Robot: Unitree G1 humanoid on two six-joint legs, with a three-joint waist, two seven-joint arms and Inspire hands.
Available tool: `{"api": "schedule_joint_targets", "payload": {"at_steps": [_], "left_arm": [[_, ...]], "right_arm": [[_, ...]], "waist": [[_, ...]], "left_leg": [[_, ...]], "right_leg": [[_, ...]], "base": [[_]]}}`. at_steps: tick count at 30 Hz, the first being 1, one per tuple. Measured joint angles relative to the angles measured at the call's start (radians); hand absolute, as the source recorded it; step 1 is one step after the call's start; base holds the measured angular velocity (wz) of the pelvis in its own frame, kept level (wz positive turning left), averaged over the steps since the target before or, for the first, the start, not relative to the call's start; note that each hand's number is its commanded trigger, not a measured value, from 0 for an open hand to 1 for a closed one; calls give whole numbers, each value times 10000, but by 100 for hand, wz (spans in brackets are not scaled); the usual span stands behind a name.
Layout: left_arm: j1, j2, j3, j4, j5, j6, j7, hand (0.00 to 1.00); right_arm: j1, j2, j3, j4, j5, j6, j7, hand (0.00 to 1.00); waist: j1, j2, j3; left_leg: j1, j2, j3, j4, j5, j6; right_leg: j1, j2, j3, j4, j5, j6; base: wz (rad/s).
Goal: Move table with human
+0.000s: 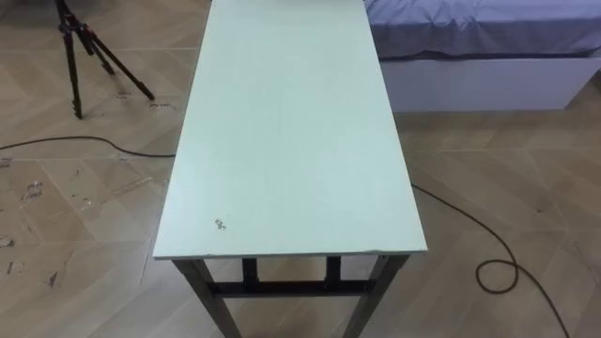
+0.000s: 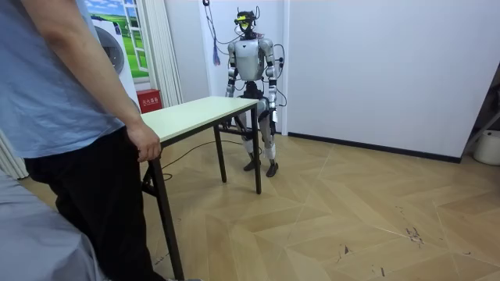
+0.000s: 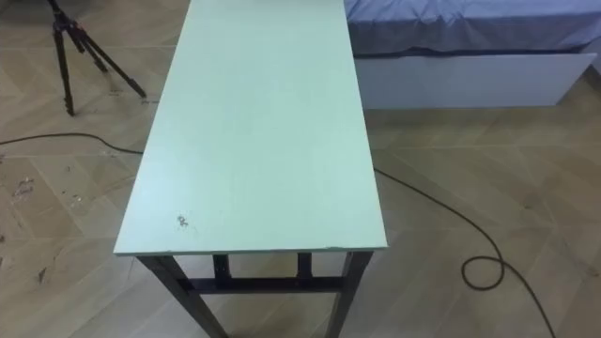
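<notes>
Hands first: left hand (image 2: pixel 272 97) and right hand (image 2: pixel 231 90) down by the hips in the room view, apart from the table; too small to tell whether open or curled.

Table (image 1: pixel 282 113) directly ahead, lengthwise, legs on the floor. Near edge (image 1: pixel 291 255) just below the head camera. Top bare except for a small dark mark (image 1: pixel 220 223) close to the near left corner.

Step in hand, as a judgement: taking hold of the near end, lift not yet begun. Best done square-on:
- Reach for both near corners at once.
- Grip evenly under the top.
- Keep the top level.
- Match the partner's pace, no jerks.

Tripod (image 1: pixel 75 47) further off on the left, well apart from the table.

Bed (image 1: pixel 479 28) on the right, near the far half of the long edge. Little room to swing that way; probably safer to carry straight or veer left.

Far end: person (image 2: pixel 62 94) standing, person's hand (image 2: pixel 145 143) closed over the end edge, seemingly ready.

Wall (image 2: pixel 375 62) close behind the robot's position in the room view; short backing room, by the look of it.
</notes>
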Motion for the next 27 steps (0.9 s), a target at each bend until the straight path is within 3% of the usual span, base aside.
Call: {"api": "schedule_joint_targets", "payload": {"at_steps": [4, 12, 18, 23, 27], "left_arm": [[2, -1, 127, 14, 278, -8, 3, 0], [13, 3, 311, 25, 512, -12, 24, 0], [-2, -2, 298, 200, -1582, 198, -654, 0], [-37, 4, 374, 86, -4018, 479, -1770, 0], [-19, 4, 338, -514, -6106, 729, -2256, 0]], "right_arm": [[7, 2, -166, 0, -99, -6, 6, 0], [-17, 17, -186, 264, -45, -8, 328, 0], [-1, -27, -636, 489, 516, 151, 982, 0], [-6, -67, -1368, -275, 1481, 323, 1792, 0], [-4, -66, -1451, -1018, 2499, 519, 2169, 0]], "waist": [[5, -8, 63], [0, 44, 63], [-5, 107, 24], [-56, 181, -1], [-61, 194, -3]], "left_leg": [[-8, 3, 22, -5, -2, -1], [-1, -20, -34, 12, -3, 0], [-12, -14, -25, 11, -3, 0], [-17, -4, 28, 11, -3, 0], [-16, 4, 28, 11, -3, 0]], "right_leg": [[18, 0, -25, -4, 0, 0], [0, -3, -7, -66, -1, 3], [12, -3, 11, -59, 0, 2], [7, -6, 14, -46, 0, 2], [3, -9, -1, 10, 0, 1]], "base": [[1], [2], [-2], [0], [0]]}}
